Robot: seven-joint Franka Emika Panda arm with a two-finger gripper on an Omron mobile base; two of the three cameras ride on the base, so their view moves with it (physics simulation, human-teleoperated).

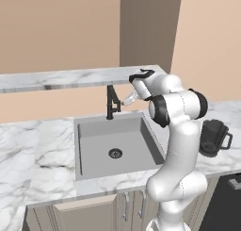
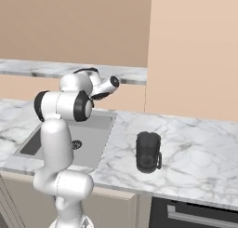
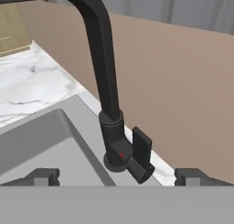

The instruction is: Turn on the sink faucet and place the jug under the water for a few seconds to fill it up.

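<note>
Gripper hangs spread wide right in front of the sink faucet, nothing between its 2 fingertips.

In the hand view the black faucet rises close ahead, its small side lever sitting just above and between the 2 dark tips, apart from both. The faucet stands at the back edge of the grey sink, whose round drain lies near the middle of the basin. The dark jug stands upright on the marble counter to the right of the sink, well apart from the faucet, handle turned away from the sink.
</note>
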